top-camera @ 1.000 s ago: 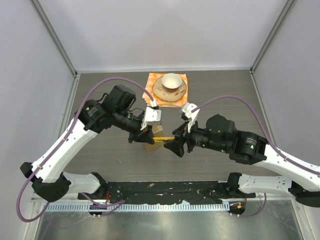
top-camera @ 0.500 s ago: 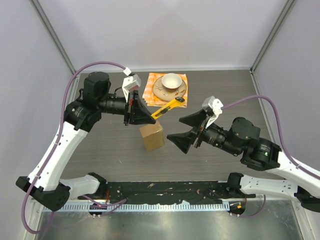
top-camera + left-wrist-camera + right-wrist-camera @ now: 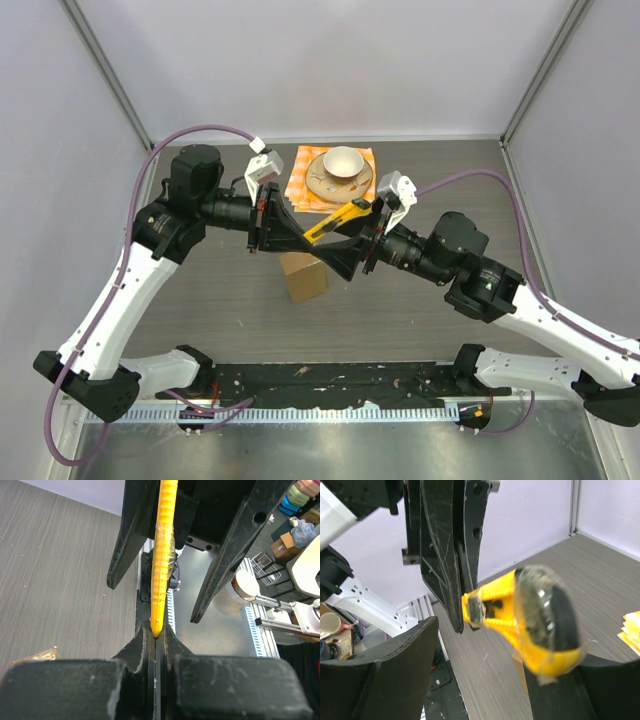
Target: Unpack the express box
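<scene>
We grip a yellow box cutter (image 3: 335, 220) in the clenched left end effector (image 3: 298, 238); the right end effector (image 3: 350, 240) gapes around its far end. The express box (image 3: 304, 276) sits beneath on the table (image 3: 200, 295), seemingly unopened; all unpacking remains.

White shells cover the long links of the left arm (image 3: 110, 300) and right arm (image 3: 545, 320), with matte black joint housings, a looping purple cable (image 3: 200, 132) on each, a white camera block (image 3: 262, 166) at each wrist, and black tapered fingers (image 3: 142, 642) on the left tool (image 3: 303, 237) and right tool (image 3: 342, 240).
</scene>
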`<action>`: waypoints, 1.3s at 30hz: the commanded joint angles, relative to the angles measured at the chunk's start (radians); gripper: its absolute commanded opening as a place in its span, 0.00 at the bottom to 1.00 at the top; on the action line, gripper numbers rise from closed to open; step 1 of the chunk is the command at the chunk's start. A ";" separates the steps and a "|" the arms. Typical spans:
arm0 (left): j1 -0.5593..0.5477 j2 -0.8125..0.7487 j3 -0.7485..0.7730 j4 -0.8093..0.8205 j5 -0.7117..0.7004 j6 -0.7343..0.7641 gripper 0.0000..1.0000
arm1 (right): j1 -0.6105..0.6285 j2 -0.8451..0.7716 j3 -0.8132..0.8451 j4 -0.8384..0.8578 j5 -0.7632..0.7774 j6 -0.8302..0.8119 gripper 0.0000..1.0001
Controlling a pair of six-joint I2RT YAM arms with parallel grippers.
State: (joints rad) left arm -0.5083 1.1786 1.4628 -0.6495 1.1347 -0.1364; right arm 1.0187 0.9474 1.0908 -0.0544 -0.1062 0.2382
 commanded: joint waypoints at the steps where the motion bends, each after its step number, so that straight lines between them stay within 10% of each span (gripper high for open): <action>1: 0.002 -0.022 -0.005 -0.001 0.020 0.034 0.00 | -0.046 0.002 0.041 0.155 -0.090 0.041 0.68; 13: 0.002 -0.025 -0.018 -0.015 0.013 0.061 0.00 | -0.103 0.076 0.020 0.260 -0.210 0.128 0.38; 21: 0.002 -0.030 -0.018 -0.012 0.002 0.066 0.00 | -0.112 0.090 0.006 0.258 -0.239 0.150 0.36; 25: 0.002 -0.034 -0.022 -0.012 0.000 0.061 0.00 | -0.114 0.086 -0.005 0.280 -0.247 0.161 0.05; 28: 0.002 -0.042 -0.027 -0.015 -0.036 0.067 0.00 | -0.112 0.083 -0.005 0.280 -0.251 0.159 0.01; 30: 0.002 -0.039 -0.013 -0.071 -0.070 0.118 0.26 | -0.112 0.070 -0.006 0.257 -0.236 0.144 0.01; 32: 0.002 -0.036 -0.001 -0.126 -0.148 0.176 0.86 | -0.114 0.053 -0.005 0.197 -0.186 0.119 0.01; 33: 0.002 -0.036 -0.002 -0.145 -0.194 0.204 0.99 | -0.114 0.033 -0.006 0.173 -0.158 0.087 0.01; 39: -0.004 -0.002 -0.059 -0.298 -0.498 0.445 1.00 | -0.114 -0.045 -0.037 -0.030 0.028 -0.033 0.01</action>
State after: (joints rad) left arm -0.5083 1.1606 1.4357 -0.8341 0.8852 0.1303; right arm 0.9073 0.9623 1.0580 0.0315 -0.2287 0.3050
